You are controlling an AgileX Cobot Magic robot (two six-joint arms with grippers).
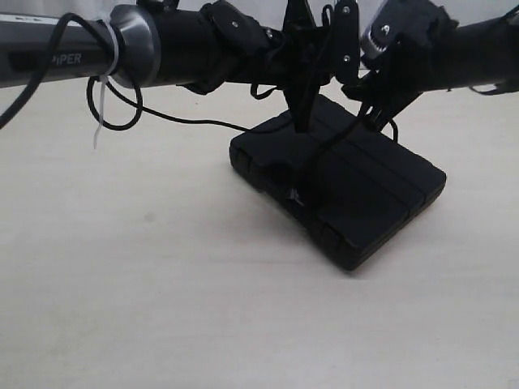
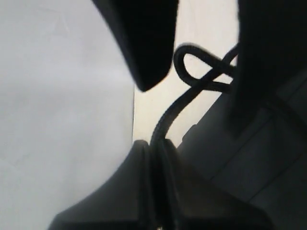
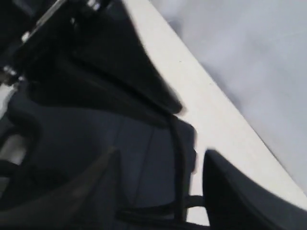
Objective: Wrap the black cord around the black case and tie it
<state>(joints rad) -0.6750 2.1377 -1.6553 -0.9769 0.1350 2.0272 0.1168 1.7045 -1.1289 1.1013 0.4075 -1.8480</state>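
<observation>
The black case [image 1: 357, 190] lies flat on the pale table. The black cord [image 1: 312, 158] crosses its lid to a small knot at the front edge, and a loose length trails off to the left. My left gripper [image 1: 302, 121] points mostly sideways, high above the case's far edge. In the left wrist view that left gripper [image 2: 156, 146] is shut on the black cord [image 2: 165, 115], which curls into a loop just beyond, beside the case [image 2: 259, 158]. My right gripper [image 1: 375, 115] hovers over the far right of the lid. Its right gripper [image 3: 162, 154] jaws stand open, with the cord [image 3: 176, 143] running between them over the case [image 3: 124, 143].
Both arms crowd together above the case. A thicker robot cable [image 1: 122, 113] and a white zip tie [image 1: 101, 113] hang from the left arm. The table edge [image 3: 216, 96] runs close behind the case, with a grey floor beyond it.
</observation>
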